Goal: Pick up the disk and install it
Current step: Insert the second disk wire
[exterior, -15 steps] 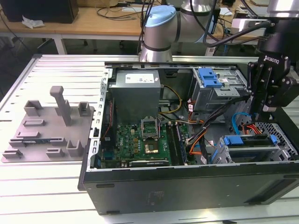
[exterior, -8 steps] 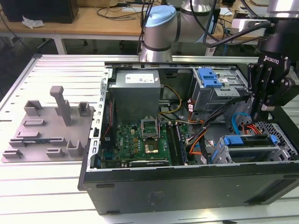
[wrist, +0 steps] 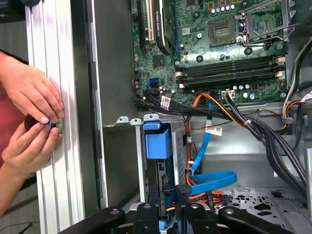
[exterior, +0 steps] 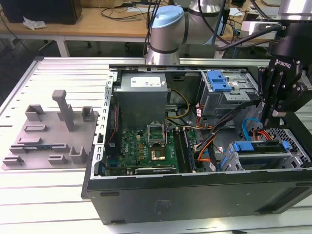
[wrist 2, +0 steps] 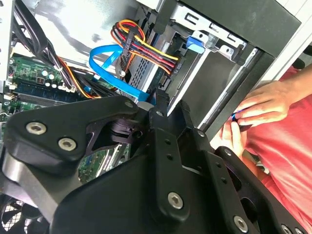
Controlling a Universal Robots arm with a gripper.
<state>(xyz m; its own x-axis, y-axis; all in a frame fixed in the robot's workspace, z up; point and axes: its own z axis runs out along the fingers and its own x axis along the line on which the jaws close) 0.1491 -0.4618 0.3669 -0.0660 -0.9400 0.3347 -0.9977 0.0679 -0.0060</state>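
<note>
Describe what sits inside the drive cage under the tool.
A flat dark disk with a blue plastic frame sits in the grey metal drive cage, below the black tool. The cage walls cover the disk's underside and connectors.

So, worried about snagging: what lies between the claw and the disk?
In the exterior view, a blue flat cable and red-orange wires lie between the claw and the disk.

The exterior view looks down at the whole open computer case (exterior: 195, 161); both wrist views sit close inside it, sharing its blue cable (wrist 2: 105, 68) (wrist: 214, 180).
</note>
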